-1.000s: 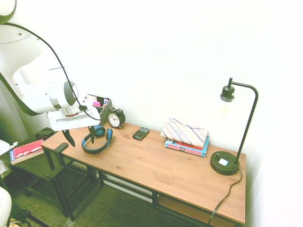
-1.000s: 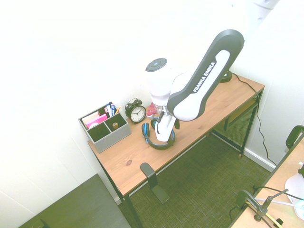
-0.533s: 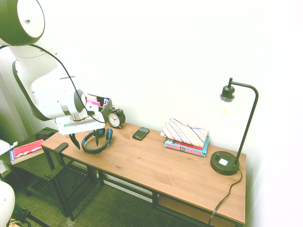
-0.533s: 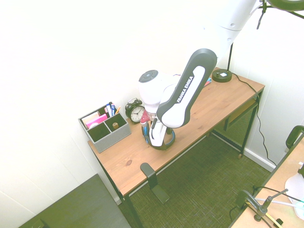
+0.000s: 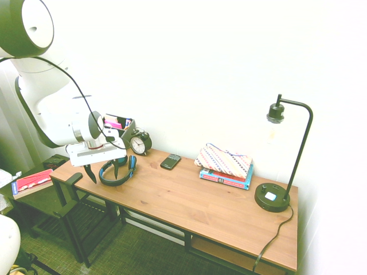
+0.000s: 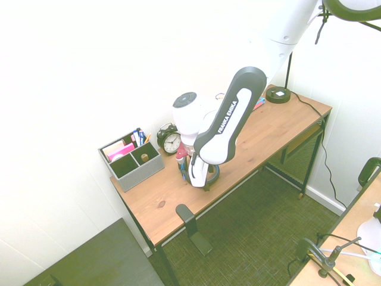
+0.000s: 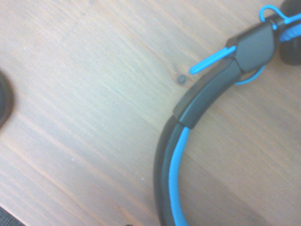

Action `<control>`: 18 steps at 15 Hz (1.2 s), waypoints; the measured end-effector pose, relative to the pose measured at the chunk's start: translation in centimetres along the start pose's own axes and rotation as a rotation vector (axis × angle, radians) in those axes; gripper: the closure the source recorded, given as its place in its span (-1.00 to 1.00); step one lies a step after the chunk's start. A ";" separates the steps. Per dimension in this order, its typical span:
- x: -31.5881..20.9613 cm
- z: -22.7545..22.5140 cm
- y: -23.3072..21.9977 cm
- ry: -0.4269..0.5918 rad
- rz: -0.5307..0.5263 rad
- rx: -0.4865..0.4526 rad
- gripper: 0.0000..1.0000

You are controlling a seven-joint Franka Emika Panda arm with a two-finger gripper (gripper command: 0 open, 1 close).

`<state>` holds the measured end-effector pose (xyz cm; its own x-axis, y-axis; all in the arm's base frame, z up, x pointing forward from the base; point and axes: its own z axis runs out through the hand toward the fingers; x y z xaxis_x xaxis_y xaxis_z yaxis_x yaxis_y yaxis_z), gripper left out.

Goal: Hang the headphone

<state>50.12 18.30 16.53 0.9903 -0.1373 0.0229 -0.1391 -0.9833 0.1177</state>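
Gripper (image 5: pixel 104 171) open wide, fingers spread above the headphone (image 5: pixel 117 181). Headphone lies on the wooden desk (image 5: pixel 172 195), near the alarm clock (image 5: pixel 140 142) (black headband, blue trim). Phone (image 5: pixel 170 161) sits flat, beyond the clock from the organizer (image 6: pixel 136 165)

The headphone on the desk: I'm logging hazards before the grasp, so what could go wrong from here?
The headphone lies flat on the desk, so the open tool might close above the thin headband or push it along rather than lift it.

The alarm clock stands close behind the ear cups, so a swing that way could knock it.

The black hook at the desk's edge is narrow, so the headband could miss it and fall.
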 end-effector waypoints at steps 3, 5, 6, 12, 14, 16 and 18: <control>-0.4 0.4 -0.6 -0.008 -0.006 0.000 1.00; -0.9 0.4 -1.3 -0.011 -0.013 0.001 1.00; -1.1 0.5 -1.6 -0.012 -0.016 0.001 1.00; -1.5 0.8 -1.5 -0.012 0.007 0.005 1.00; -1.6 0.8 -1.4 -0.008 0.029 0.010 1.00; -1.8 0.7 -1.6 -0.006 0.049 0.009 1.00; -2.5 0.0 -2.0 0.000 0.074 0.012 1.00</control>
<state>47.95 20.64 16.25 0.9772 -0.2100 0.0312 -0.2121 -0.9717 0.1042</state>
